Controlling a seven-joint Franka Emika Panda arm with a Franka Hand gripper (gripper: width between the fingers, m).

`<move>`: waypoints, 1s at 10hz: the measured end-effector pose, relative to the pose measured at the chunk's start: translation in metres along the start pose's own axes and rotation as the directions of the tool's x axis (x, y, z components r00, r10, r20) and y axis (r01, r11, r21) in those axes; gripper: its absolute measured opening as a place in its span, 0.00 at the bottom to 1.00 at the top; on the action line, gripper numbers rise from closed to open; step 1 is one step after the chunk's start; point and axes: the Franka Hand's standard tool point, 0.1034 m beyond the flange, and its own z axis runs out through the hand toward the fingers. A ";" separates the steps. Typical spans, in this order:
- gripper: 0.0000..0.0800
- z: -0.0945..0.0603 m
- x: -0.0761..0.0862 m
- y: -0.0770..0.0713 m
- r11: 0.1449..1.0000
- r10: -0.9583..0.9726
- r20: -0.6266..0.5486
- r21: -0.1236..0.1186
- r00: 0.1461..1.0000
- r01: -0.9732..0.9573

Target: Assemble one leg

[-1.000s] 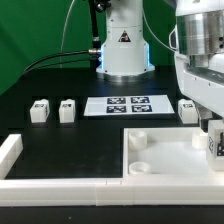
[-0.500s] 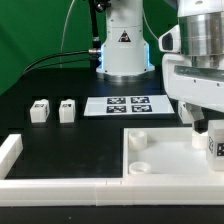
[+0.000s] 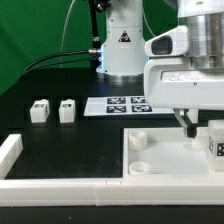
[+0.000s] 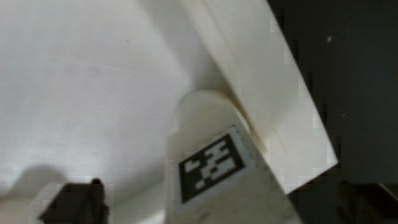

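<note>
One leg [image 3: 216,138], a small white post with a black-and-white tag, stands upright on the large white panel [image 3: 165,165] near its corner, at the exterior view's right edge. My gripper [image 3: 201,124] hangs low over it and is open. One dark finger [image 3: 188,122] shows left of the leg with a clear gap. In the wrist view the leg [image 4: 222,165] lies between my fingers beside the panel's raised rim [image 4: 267,80], apart from one finger [image 4: 71,203]. Two more legs [image 3: 40,111] [image 3: 67,110] stand on the black table at the exterior view's left.
The marker board [image 3: 120,104] lies behind the panel, partly covered by my arm. A white rail [image 3: 50,184] runs along the table's front with an upturned end [image 3: 10,150]. The robot base [image 3: 122,45] stands at the back.
My gripper has turned, and now hides the leg that stood beside the marker board. The leg on the panel has stayed put at the right edge.
</note>
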 end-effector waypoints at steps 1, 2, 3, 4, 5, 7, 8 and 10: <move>0.81 0.000 -0.001 -0.001 0.996 -0.095 -0.003 -0.005 0.996 0.095; 0.81 0.000 -0.001 -0.001 0.988 -0.153 -0.004 -0.006 0.988 0.153; 0.81 0.000 0.000 0.000 0.981 -0.195 -0.004 -0.006 0.981 0.195; 0.81 0.000 0.000 0.000 0.982 -0.187 -0.004 -0.006 0.982 0.187; 0.70 0.000 0.000 0.000 0.982 -0.187 -0.004 -0.006 0.982 0.187; 0.45 0.001 0.000 0.000 0.982 -0.187 -0.004 -0.006 0.982 0.187; 0.36 0.001 0.000 0.001 0.983 -0.186 -0.004 -0.007 0.983 0.186; 0.36 0.000 0.001 0.001 0.984 -0.177 -0.004 -0.007 0.984 0.177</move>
